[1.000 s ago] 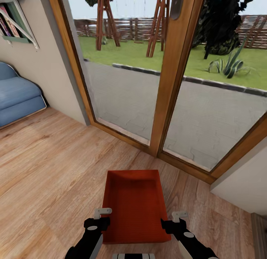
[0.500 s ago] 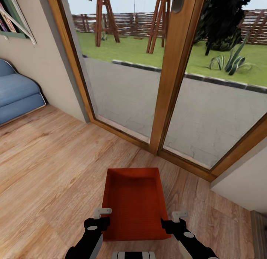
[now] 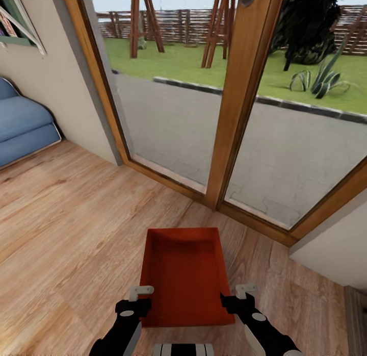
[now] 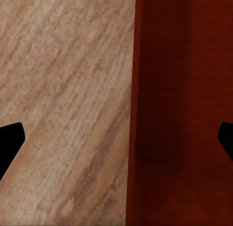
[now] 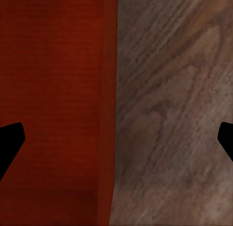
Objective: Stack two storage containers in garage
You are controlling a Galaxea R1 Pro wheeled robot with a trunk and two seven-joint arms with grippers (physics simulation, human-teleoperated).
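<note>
We are early on: one storage container [image 3: 186, 277] sits on living-room wood flooring [image 3: 66, 228] by the glass doors [image 3: 239, 101], our left gripper [image 4: 116, 138] and right gripper [image 5: 116, 138] spread astride its side walls, garage stacking remaining.

container [image 3: 183, 274]: matt rust-red plastic | floor [image 3: 66, 228]: grained wood planks

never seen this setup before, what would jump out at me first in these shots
First, the rust-red storage container, open and empty, low in the middle of the head view between the left gripper and the right gripper, each at one of its long walls. Behind it, wood-framed glass doors show a paved yard and lawn. A blue cushion seat sits far left on the wood-plank floor.
</note>
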